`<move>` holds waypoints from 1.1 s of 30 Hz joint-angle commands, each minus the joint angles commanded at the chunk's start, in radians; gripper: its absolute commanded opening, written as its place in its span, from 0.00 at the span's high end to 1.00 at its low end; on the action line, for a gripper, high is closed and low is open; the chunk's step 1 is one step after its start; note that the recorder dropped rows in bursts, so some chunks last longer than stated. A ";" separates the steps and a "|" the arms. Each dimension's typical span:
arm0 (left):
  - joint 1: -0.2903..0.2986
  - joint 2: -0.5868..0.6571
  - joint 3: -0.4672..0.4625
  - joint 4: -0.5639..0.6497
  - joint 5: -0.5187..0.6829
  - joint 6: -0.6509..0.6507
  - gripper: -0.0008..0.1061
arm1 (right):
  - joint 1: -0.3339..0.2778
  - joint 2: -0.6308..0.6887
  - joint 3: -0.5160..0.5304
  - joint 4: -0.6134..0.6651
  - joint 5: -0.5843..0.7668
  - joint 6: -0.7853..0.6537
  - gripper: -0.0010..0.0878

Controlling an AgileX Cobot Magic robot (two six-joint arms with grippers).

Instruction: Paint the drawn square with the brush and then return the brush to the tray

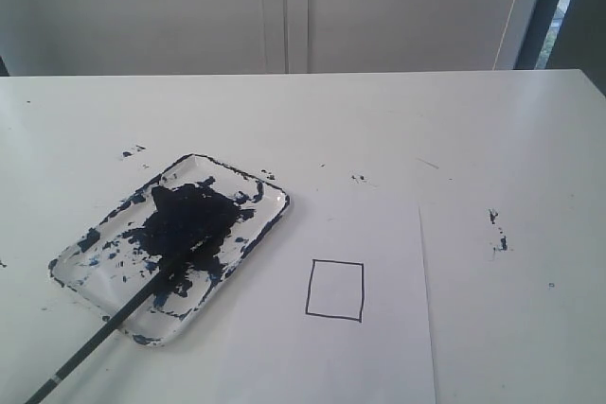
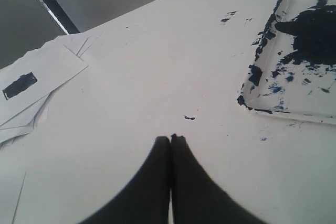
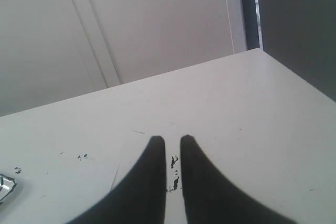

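The tray (image 1: 87, 245), white and smeared with dark blue paint, lies on the left of the table. The brush (image 1: 104, 333) rests with its tip in the tray's central blob; its black handle runs off over the near rim toward the bottom left. The drawn square (image 1: 335, 289) on the paper sheet (image 1: 379, 357) is blank inside. Neither gripper appears in the exterior view. My left gripper (image 2: 170, 139) is shut on nothing, over bare table beside the tray (image 2: 315, 106). My right gripper (image 3: 172, 140) stands narrowly open and empty above paint specks (image 3: 174, 174).
A loose stack of paper sheets (image 2: 37, 82), one bearing a painted dark rectangle, lies off to the side in the left wrist view. Paint specks (image 1: 497, 232) mark the table right of the sheet. The table's far edge meets a white wall.
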 joint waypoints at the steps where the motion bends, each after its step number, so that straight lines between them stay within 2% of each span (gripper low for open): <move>1: 0.000 0.000 0.000 0.000 0.000 -0.010 0.99 | 0.000 0.000 0.000 -0.010 0.000 -0.003 0.87; 8: 0.000 0.000 0.000 -0.093 0.000 -0.139 0.99 | 0.000 0.000 0.000 -0.088 -0.005 -0.018 0.87; 14: 0.000 0.000 0.000 -0.110 -0.002 -0.154 0.99 | 0.000 0.000 0.000 -0.088 -0.019 -0.059 0.87; 25: 0.000 0.000 0.000 -0.119 -0.010 -0.154 0.99 | 0.000 0.000 0.000 -0.084 -0.050 -0.040 0.87; 31: 0.000 0.000 0.000 -0.143 -0.137 -0.189 0.99 | 0.000 0.000 0.000 -0.084 -0.178 -0.042 0.87; 33: 0.000 0.000 -0.031 -0.143 -0.150 -0.192 0.99 | 0.000 0.000 0.000 -0.084 -0.181 -0.040 0.87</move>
